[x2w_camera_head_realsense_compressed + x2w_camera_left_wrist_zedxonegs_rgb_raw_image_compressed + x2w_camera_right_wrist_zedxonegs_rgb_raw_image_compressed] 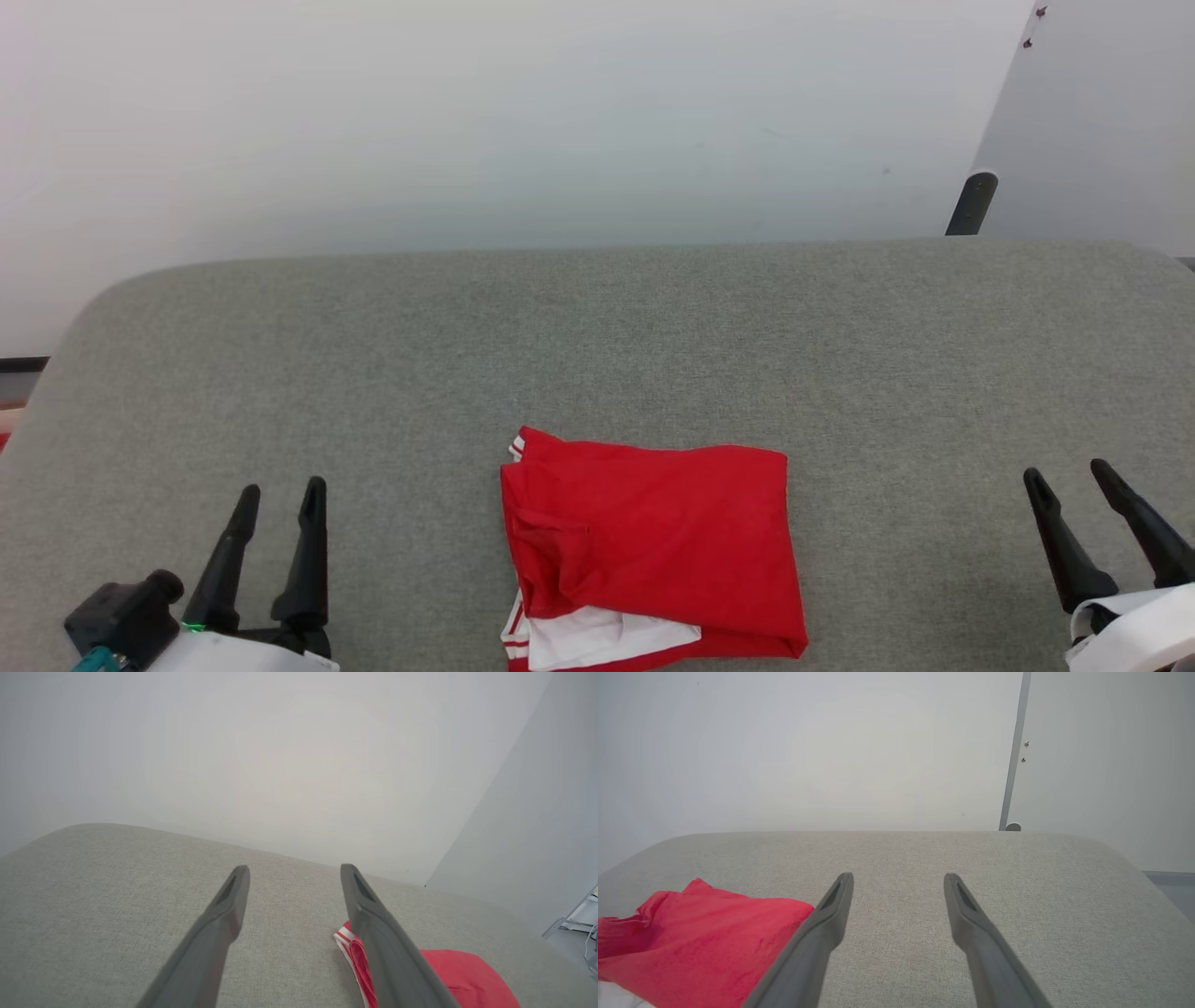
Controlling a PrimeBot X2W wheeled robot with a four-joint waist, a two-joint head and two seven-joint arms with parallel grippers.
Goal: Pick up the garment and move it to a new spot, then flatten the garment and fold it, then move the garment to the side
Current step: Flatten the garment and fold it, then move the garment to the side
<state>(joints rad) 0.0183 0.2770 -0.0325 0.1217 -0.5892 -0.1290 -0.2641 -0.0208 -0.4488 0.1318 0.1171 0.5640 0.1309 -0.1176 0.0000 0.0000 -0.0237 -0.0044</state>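
My left gripper (pixel 283 487) is at the lower left over the grey fabric table (pixel 597 327), its 2 dark fingers spread apart with nothing between them. To its right, near the middle of the table's near edge, lies the garment (pixel 653 541), folded into a rough red rectangle, with white cloth and red-and-white striped trim peeking out at its near left corner. It lies well apart from both grippers. Further right, my right gripper (pixel 1066 469) is released too, fingers spread and empty, over bare table
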